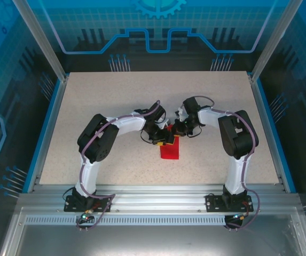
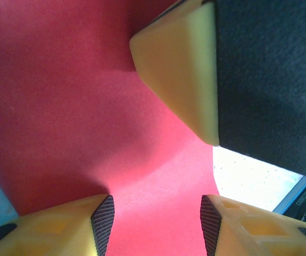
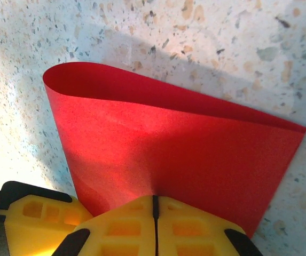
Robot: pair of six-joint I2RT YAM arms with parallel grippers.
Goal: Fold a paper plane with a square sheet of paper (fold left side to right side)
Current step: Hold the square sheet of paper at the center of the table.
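right gripper [image 3: 154, 213] clamps the square sheet of paper [image 3: 185, 154] at the middle of the table [image 1: 88, 106], left gripper [image 2: 155, 226] gapes over it; i'd align the edges before pressing the rounded bend flat.

No text is reading clearly. A small label [image 2: 300, 200] is showing at lower right, its digits too blurred.

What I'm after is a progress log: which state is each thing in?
Red paper sheet: folded over on itself, fold rounded, not creased flat.
Right gripper: shut on the sheet's edge.
Left gripper: open, jaws apart over the sheet.
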